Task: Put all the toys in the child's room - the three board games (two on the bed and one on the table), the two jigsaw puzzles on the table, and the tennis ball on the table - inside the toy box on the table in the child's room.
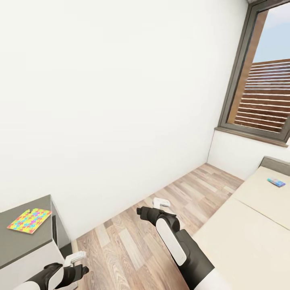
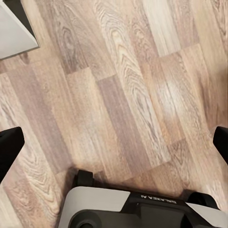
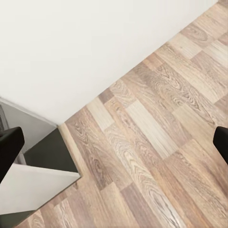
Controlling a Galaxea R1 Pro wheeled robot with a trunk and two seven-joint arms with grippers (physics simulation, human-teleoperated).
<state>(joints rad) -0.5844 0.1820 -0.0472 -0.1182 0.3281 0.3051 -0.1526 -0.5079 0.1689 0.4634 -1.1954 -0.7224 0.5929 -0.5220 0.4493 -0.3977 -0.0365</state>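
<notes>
— Any lettering you can read?
— One word, in the left wrist view: "GALAXEA", upside down, on the robot's base [image 2: 142, 209] above the floor.
— The blue box on the bed?
— Print too small to read.

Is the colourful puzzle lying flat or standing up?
Flat. The jigsaw puzzle lies face up on the dark grey cabinet top, its whole patterned face showing in the head view.

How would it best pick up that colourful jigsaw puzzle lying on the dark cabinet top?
The jigsaw puzzle lies thin and flat, so probably from above, pinching across its narrow width or at the edge nearest the cabinet front. The open left pincer is closest.
</notes>
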